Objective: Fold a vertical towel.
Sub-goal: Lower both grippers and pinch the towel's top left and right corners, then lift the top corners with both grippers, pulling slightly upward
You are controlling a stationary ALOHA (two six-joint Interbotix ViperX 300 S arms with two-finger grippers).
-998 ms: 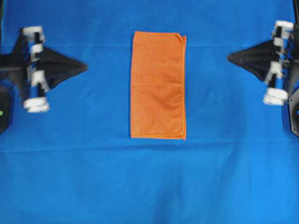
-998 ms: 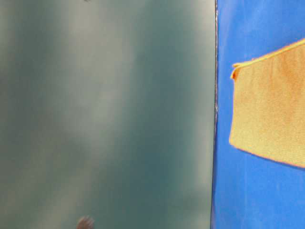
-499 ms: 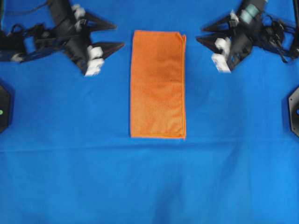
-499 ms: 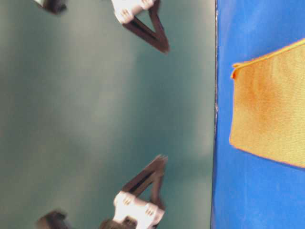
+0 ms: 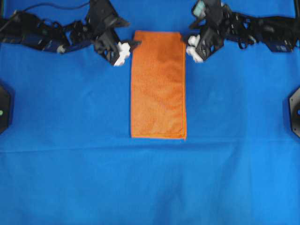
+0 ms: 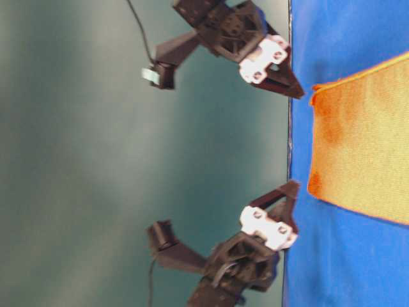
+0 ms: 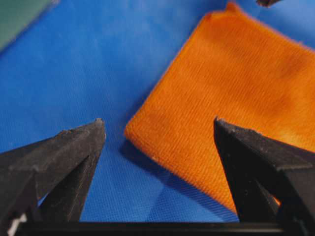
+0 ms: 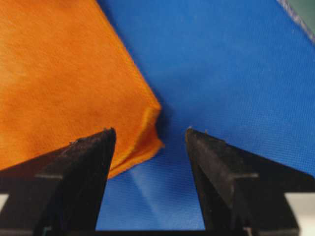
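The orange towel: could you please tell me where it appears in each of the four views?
Overhead: towel, centre, upper half.
Table-level: right edge.
Left wrist: upper right.
Right wrist: upper left.
Shared landmark: blue cloth beneath it.

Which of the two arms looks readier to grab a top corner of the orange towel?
Probably the right gripper: it is open with the towel's corner sitting between its fingers. The left gripper, also open, frames its corner less centrally.

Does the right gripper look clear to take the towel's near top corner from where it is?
Probably yes: the right gripper is open, the towel corner sits between its jaws, nothing between them.
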